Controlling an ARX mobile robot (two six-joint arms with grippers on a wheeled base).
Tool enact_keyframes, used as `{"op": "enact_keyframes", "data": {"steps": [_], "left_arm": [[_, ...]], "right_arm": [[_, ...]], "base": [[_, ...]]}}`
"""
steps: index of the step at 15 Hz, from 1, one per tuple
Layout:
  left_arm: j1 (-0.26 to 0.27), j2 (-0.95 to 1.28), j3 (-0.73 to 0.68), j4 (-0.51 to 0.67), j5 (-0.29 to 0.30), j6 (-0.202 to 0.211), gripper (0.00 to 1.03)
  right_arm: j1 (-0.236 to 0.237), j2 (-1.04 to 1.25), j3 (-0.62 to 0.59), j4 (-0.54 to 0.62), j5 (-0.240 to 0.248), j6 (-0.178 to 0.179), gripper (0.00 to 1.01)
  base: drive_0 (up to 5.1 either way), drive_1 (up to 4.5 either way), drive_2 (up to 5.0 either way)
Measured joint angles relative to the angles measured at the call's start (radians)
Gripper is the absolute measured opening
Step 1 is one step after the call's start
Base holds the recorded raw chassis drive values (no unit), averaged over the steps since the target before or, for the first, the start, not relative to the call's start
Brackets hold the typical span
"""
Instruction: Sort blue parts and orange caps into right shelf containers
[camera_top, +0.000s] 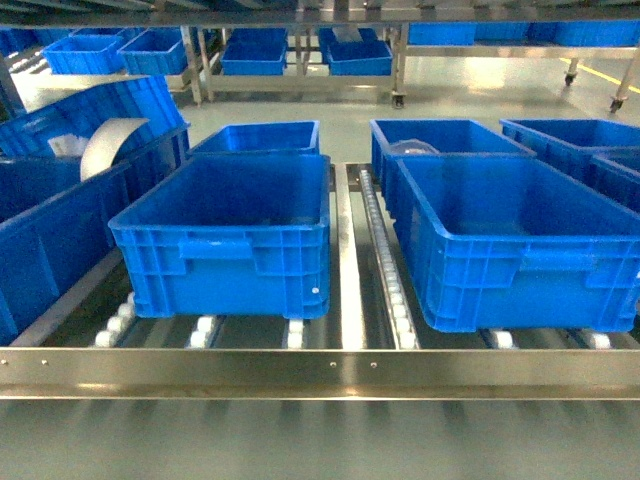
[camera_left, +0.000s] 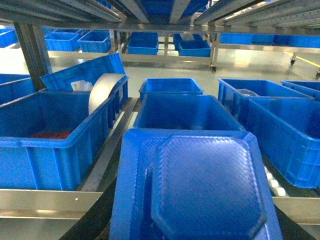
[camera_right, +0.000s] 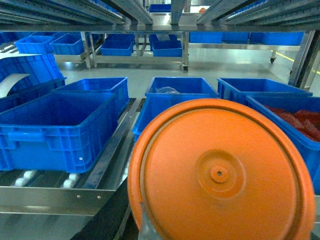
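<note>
Orange cap (camera_right: 220, 175) fills right wrist view; bins (camera_top: 225, 235) on roller shelf (camera_top: 320, 370); hand states unclear.

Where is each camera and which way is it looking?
Head: up on the robot, looking forward and down at blue bins on the roller shelf; no arm shows.
Left wrist: on the left arm, facing the shelf, a blue part close in front.
Right wrist: on the right arm, facing the shelf, an orange cap close in front.
All three views share the bins.
</note>
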Motion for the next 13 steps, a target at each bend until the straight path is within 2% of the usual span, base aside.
{"op": "enact_keyframes", "data": {"steps": [13], "left_arm": [[0.0,0.0,0.0,0.0,0.0,0.0,0.42]], "right_arm": [[0.0,0.0,0.0,0.0,-0.001,-0.001,0.45]], "base": [[0.0,0.0,0.0]]}}
